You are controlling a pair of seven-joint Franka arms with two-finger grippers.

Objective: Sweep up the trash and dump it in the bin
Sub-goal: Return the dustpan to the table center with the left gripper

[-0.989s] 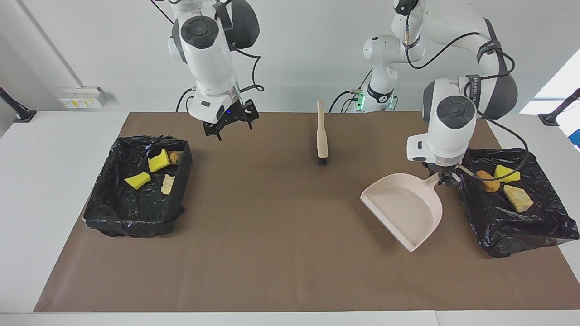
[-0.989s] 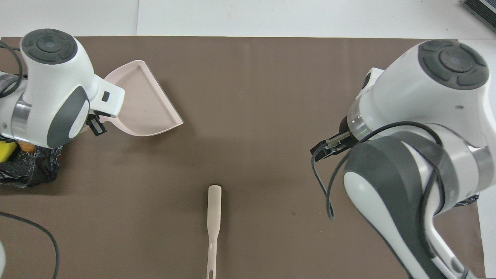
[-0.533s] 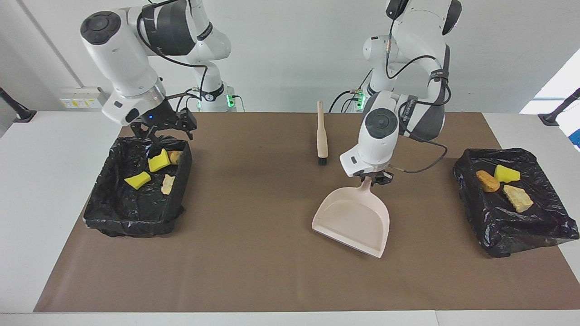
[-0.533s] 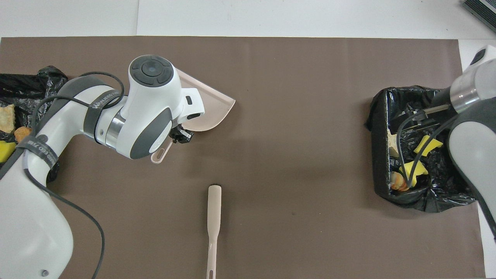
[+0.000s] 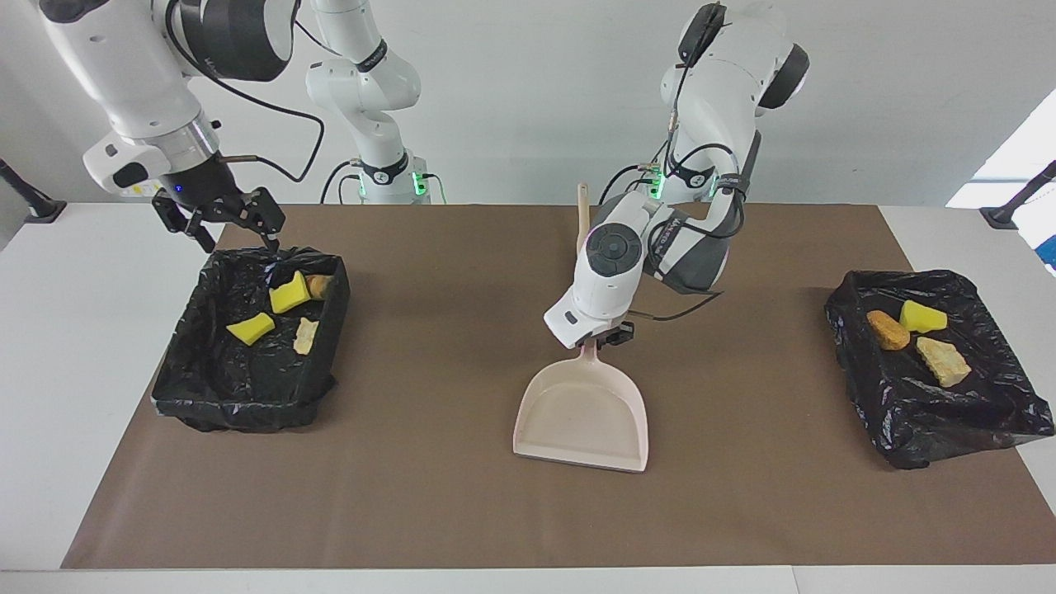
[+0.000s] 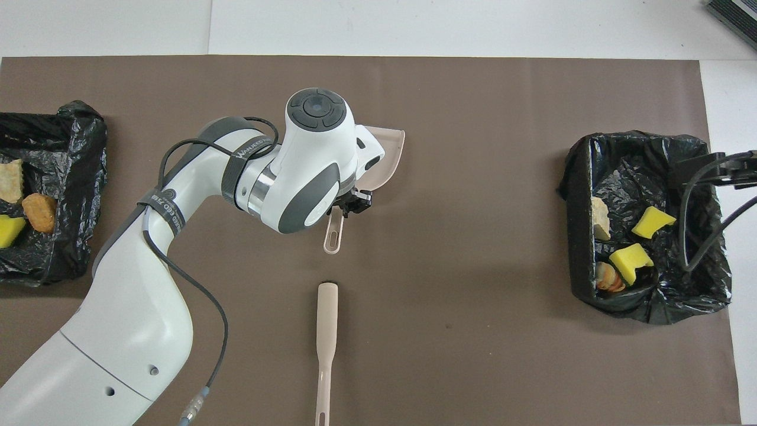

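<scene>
Facing view — left gripper (image 5: 609, 337) clamped on the beige dustpan (image 5: 582, 412) handle at mid-table, its arm hiding most of the brush (image 6: 326, 331) lying nearer the robots. Right gripper (image 5: 221, 216), fingers spread and empty, hangs over the edge of one black-lined bin (image 5: 210, 388). The trash (image 5: 272, 309) lies in both bins — the other bin (image 5: 949, 412) at the left arm's end.
</scene>
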